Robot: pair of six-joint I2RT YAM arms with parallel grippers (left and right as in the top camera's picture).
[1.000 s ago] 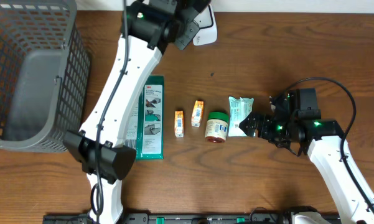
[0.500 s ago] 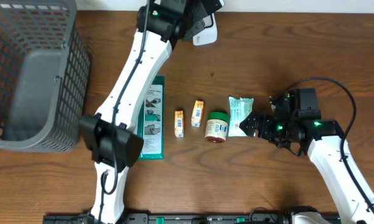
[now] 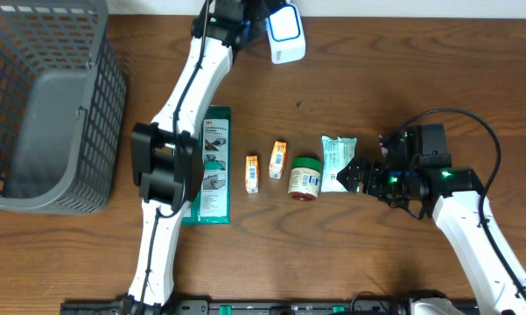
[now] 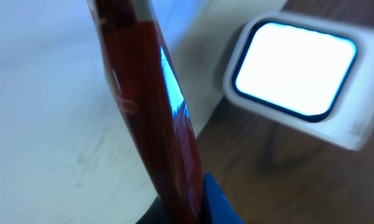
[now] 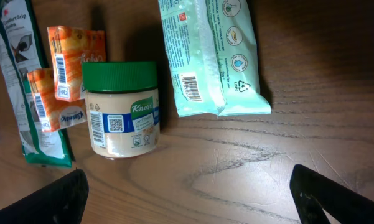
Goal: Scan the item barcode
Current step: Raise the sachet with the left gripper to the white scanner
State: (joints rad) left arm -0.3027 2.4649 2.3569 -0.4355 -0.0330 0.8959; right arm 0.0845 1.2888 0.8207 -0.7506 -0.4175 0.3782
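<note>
A brown wooden bench [image 3: 376,79] is carrying a row of groceries across its middle. The left arm is reaching to the bench's far edge. There its left claw [image 3: 252,14] is pinched shut on a thin, glossy red item [image 4: 155,124], holding it upright just beside a white barcode scanner [image 3: 285,31]. The scanner's blue-rimmed window is glowing bright.

Toward the right edge, the right claw [image 3: 352,175] is hovering with its jaws spread wide and gripping nothing. It is just beside a pale green plastic packet [image 3: 338,161]. From there toward the left edge are lying a green-lidded jar [image 3: 304,178] on its side, a small orange box [image 3: 278,160], a second orange box [image 3: 252,173] and a long dark green flat packet [image 3: 212,166]. A grey plastic mesh basket [image 3: 105,114] is sitting at the far left corner.
</note>
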